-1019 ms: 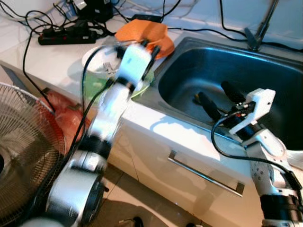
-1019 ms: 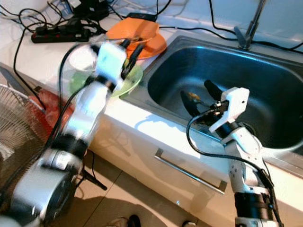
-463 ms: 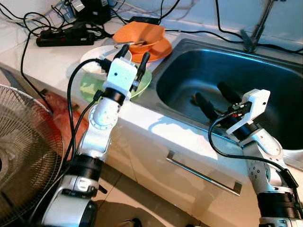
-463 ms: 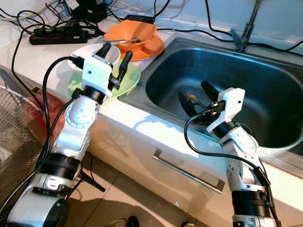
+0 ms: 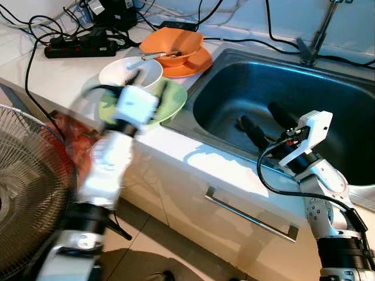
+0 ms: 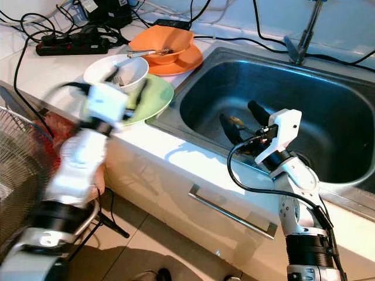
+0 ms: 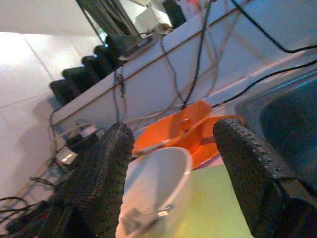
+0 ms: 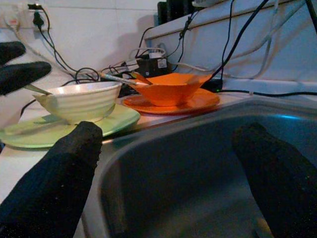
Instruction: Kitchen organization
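Left tool [image 7: 171, 163] released, blurred, at the desk [image 5: 64, 70] edge just before the white bowl [image 5: 130, 71] on the green plate [image 5: 170, 102]. Right tool [image 6: 243, 120] released, fingers above the sink [image 5: 275, 88], holding nothing. Orange bowl [image 5: 174, 44] sits on the orange plate [image 5: 196, 63] behind.

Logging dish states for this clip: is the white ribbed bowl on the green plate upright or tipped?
Upright. The white ribbed bowl sits rim-up on the green plate, with a utensil leaning inside it.
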Motion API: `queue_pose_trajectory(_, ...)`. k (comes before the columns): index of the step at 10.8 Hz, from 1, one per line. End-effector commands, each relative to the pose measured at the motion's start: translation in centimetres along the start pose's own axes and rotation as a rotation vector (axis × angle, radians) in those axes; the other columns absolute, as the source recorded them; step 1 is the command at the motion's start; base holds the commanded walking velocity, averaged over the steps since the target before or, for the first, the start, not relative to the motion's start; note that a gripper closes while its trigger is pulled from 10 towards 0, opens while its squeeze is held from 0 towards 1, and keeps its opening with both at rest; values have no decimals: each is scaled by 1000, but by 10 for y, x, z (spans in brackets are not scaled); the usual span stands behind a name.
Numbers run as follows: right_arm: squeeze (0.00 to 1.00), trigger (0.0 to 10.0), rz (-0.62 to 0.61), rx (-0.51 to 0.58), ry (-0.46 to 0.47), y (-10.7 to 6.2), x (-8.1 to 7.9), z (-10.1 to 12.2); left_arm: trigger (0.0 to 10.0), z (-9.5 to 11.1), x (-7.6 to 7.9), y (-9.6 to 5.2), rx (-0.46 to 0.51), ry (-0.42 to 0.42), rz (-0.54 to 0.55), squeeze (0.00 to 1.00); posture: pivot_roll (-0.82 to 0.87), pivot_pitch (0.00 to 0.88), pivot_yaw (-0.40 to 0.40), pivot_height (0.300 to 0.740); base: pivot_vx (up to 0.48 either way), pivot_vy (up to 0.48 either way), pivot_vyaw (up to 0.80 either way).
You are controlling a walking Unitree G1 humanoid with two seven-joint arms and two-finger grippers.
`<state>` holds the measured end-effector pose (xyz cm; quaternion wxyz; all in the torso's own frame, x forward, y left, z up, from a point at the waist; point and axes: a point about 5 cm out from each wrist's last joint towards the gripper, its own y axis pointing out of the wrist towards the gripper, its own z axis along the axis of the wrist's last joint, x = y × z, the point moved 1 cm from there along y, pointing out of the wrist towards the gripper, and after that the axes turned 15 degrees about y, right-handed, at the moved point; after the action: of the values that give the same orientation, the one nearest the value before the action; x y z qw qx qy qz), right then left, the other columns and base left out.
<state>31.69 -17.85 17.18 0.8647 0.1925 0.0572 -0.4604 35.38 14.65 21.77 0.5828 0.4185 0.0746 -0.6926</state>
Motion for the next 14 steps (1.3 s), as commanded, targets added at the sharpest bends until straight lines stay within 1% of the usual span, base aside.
queue_pose_trajectory(1,0,10000,-35,-52,59,-8,4,-23,10000,1,-8,-3,6,26,3,0,35,111,112,740,0,0,0)
queue_pose_trajectory(2,0,10000,-32,-50,61,-6,3,-23,10000,1,-10,-5,9,54,-4,0,38,113,112,740,0,0,0)
queue_pose_trajectory(3,0,10000,-30,-49,63,-6,3,-23,10000,2,-9,-9,10,60,-15,0,41,115,108,740,0,0,0)
queue_pose_trajectory(4,0,10000,-28,-52,63,-6,4,-23,10000,0,-8,-16,-5,56,-32,0,44,121,102,740,0,0,0)
queue_pose_trajectory(5,0,10000,-27,-54,62,-6,4,-23,10000,-4,-8,-18,-18,58,-39,0,46,122,101,740,0,0,0)
queue_pose_trajectory(9,0,10000,-20,-56,61,-5,4,-22,10000,-13,-10,-21,-75,94,-62,0,44,121,96,740,0,0,0)
queue_pose_trajectory(10,0,10000,-20,-58,60,-5,4,-22,10000,-17,-11,-21,-95,115,-72,0,44,121,96,740,0,0,0)
queue_pose_trajectory(11,0,10000,-20,-57,60,-5,4,-22,10000,-20,-11,-21,-119,125,-73,0,43,122,95,740,0,0,0)
queue_pose_trajectory(14,0,10000,-20,-58,59,-5,4,-22,10000,-26,-9,-18,-147,133,-83,0,38,119,95,740,0,0,0)
